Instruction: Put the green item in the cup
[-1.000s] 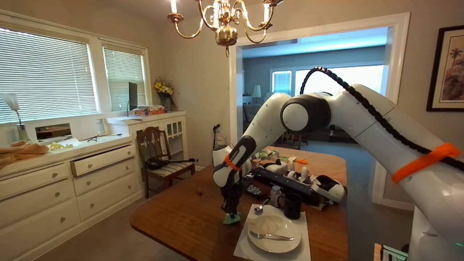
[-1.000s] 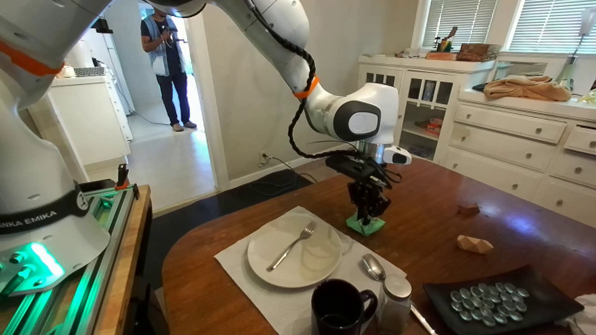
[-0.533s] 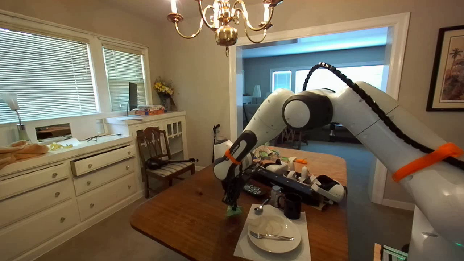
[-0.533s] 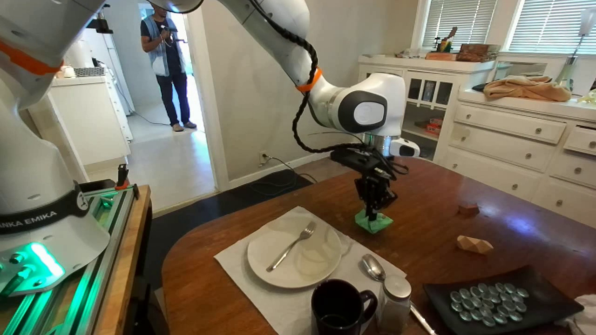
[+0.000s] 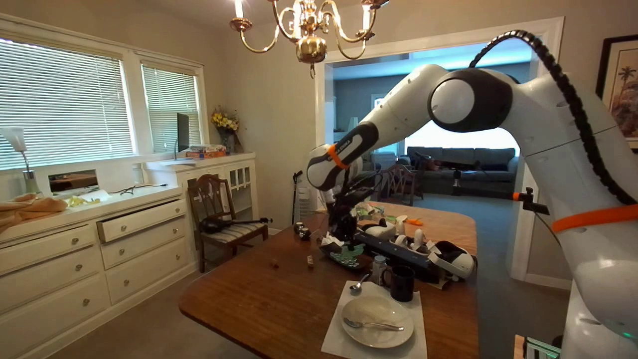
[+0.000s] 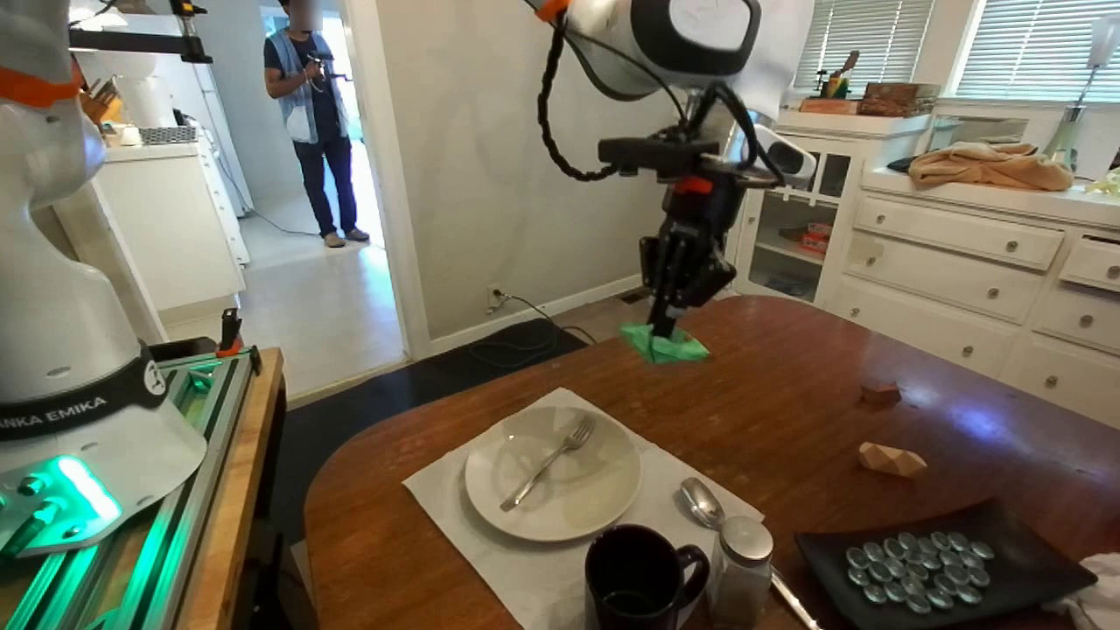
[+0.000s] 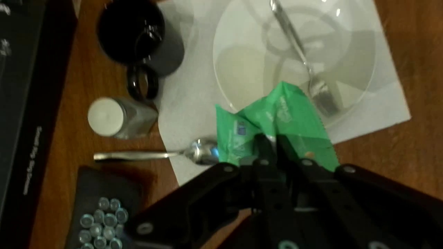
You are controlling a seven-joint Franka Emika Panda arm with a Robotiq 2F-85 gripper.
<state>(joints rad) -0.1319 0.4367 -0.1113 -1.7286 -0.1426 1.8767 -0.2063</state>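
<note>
So the gripper (image 7: 274,143) has its fingers closed on the green packet (image 7: 287,119), pinching it near the middle so flaps stick out both sides. Looks like it's held clear of the table (image 6: 787,416), I'd guess for a clean carry. In the wrist view the black mug (image 7: 168,48), presumably the cup, stands at about 10 o'clock from the packet, handle toward 6; the plate (image 7: 256,58) is between 12 and 1. Next it needs to go over to the mug. Those wide flaps could snag on the rim, tbh.
</note>
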